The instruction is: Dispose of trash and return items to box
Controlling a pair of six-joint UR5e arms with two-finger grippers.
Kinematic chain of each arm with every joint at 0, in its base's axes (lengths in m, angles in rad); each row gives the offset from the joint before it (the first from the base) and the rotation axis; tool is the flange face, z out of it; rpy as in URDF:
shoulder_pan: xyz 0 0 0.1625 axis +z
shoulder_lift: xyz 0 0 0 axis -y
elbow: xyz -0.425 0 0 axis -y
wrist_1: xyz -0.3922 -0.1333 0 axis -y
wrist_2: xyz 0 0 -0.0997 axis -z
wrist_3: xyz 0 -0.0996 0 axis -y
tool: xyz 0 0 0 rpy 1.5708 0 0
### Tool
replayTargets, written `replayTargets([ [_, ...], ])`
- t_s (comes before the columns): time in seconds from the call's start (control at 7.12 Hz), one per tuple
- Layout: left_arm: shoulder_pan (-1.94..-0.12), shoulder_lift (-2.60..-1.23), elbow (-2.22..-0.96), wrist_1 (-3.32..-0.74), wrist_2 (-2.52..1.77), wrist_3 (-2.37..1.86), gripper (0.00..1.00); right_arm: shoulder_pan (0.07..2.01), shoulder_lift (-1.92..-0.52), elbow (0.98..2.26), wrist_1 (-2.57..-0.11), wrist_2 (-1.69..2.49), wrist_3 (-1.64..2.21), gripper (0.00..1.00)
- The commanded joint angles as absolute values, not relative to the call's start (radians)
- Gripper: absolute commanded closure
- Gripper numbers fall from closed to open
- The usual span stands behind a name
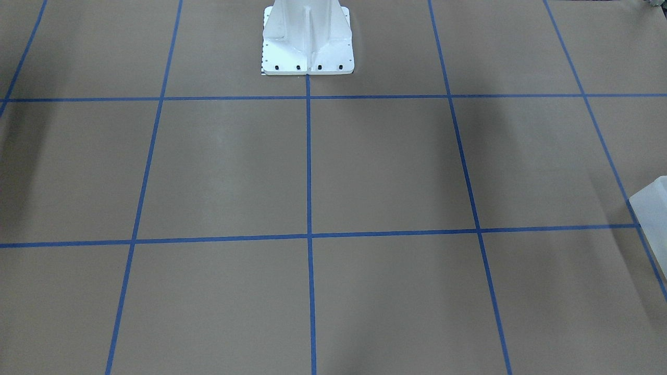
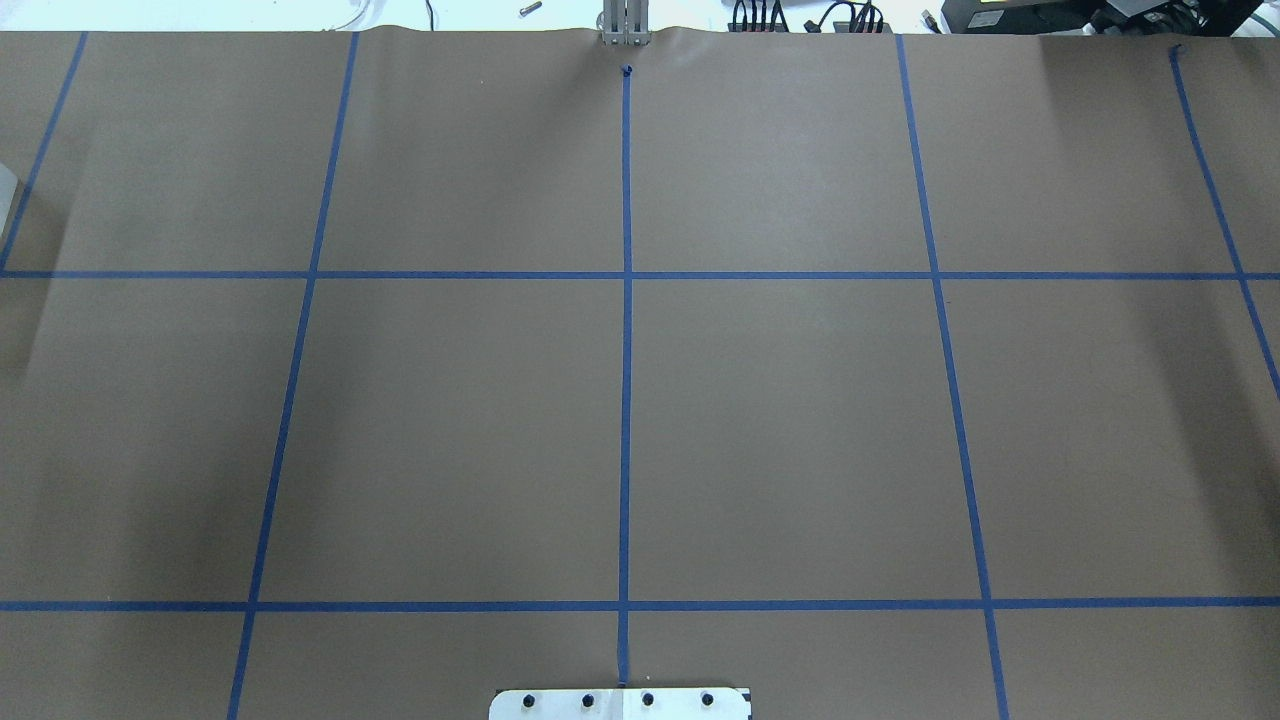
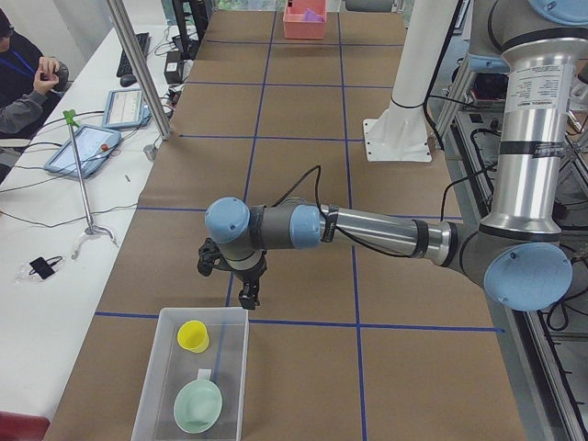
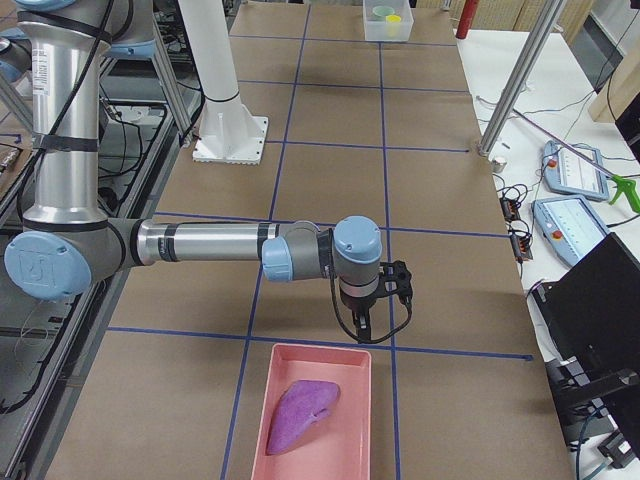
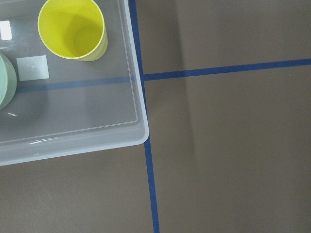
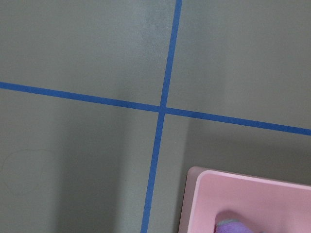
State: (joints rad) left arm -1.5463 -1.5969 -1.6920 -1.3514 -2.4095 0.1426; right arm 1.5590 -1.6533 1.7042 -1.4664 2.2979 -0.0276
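Note:
A clear plastic box [image 3: 152, 390] stands at the table's left end and holds a yellow cup [image 3: 193, 335] and a pale green bowl [image 3: 197, 405]. My left gripper [image 3: 248, 299] hangs just above the box's near rim; I cannot tell if it is open or shut. The left wrist view shows the box corner [image 5: 138, 131], the cup [image 5: 73, 29] and the bowl's edge [image 5: 5, 80]. A pink tray [image 4: 345, 365] with a purple cloth [image 4: 298, 415] lies at the right end. My right gripper [image 4: 362, 328] hangs above its rim; I cannot tell its state.
The brown table cover carries a grid of blue tape. The white robot pedestal [image 1: 307, 39] stands at the table's middle back. A corner of the clear box [image 1: 651, 208] shows in the front-facing view. An operator and tablets [image 3: 83, 147] are at a side desk.

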Motion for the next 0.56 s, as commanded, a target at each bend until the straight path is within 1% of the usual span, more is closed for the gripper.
replayTargets([
  [0.0, -1.546, -1.597, -1.692, -1.351, -2.41, 0.143, 0.01, 1.554, -1.652, 1.704, -1.466, 2.293, -0.028, 0.0],
  [0.42, -1.546, -1.597, -1.692, -1.351, -2.408, 0.143, 0.01, 1.549, -1.652, 1.704, -1.466, 2.29, -0.028, 0.0],
])
